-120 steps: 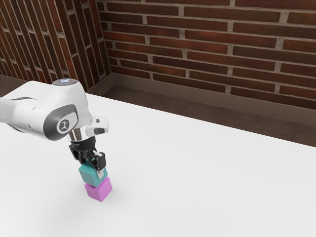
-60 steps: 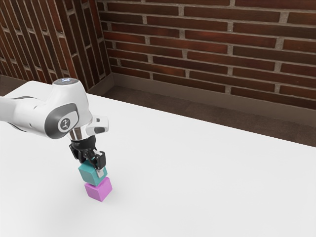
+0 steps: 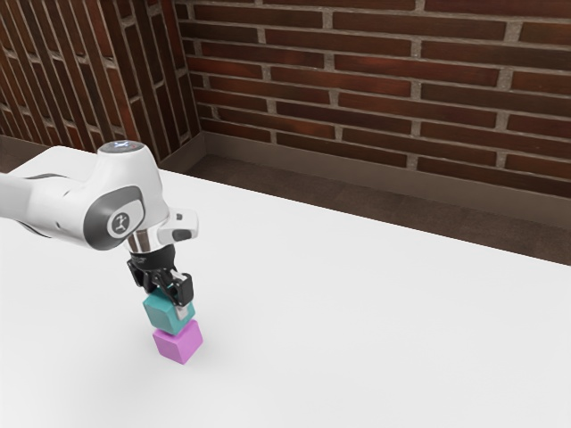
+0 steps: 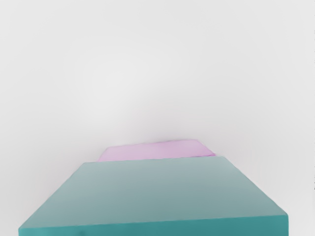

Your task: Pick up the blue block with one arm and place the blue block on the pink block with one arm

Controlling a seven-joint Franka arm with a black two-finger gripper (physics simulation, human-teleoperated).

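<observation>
You see a smooth, matt blue block [image 3: 159, 312] and pink block [image 3: 177, 343], a matt table [image 3: 357, 321] and a rough brick wall [image 3: 375, 80].

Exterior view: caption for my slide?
Franka pincer holding the blue block just above the pink block, white table.

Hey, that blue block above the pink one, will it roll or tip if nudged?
The blue block is flat-faced, so it probably won't roll. It is held just above the pink block, similar in size, so once stacked, a sideways nudge could slide or tip it off. Crisp edges suggest it is stiff.
</observation>
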